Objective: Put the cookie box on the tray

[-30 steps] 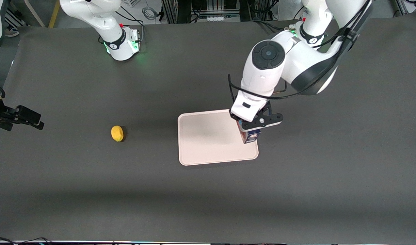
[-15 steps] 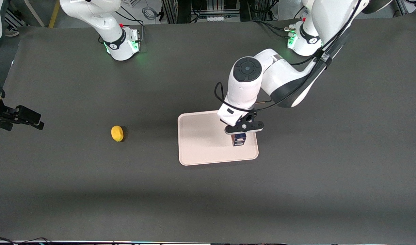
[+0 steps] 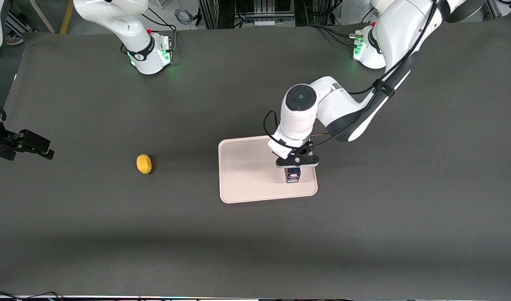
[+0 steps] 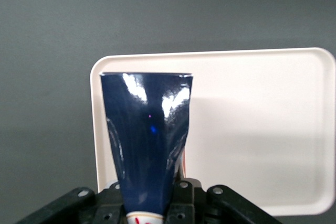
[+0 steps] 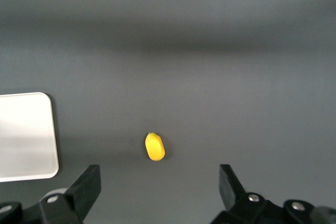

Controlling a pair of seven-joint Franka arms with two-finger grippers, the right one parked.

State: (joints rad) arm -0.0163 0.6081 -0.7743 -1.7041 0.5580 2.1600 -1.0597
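Cookie box (image 3: 293,175) clamped upright in end effector (image 3: 296,164), right of center over tray (image 3: 247,179); release pending.

Glossy dark-blue cookie box (image 4: 149,140) in black gripper (image 3: 296,164), pale pinkish-white tray (image 3: 247,175), yellow lump (image 3: 144,164), dark grey table (image 3: 113,234).

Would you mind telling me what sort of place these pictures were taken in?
Most likely a robotics lab: a dark mat-covered table, aluminium framing and loose cables at its edge, and few props. The gripper holds the cookie box over the tray; a yellow lump lies toward the parked arm's end.
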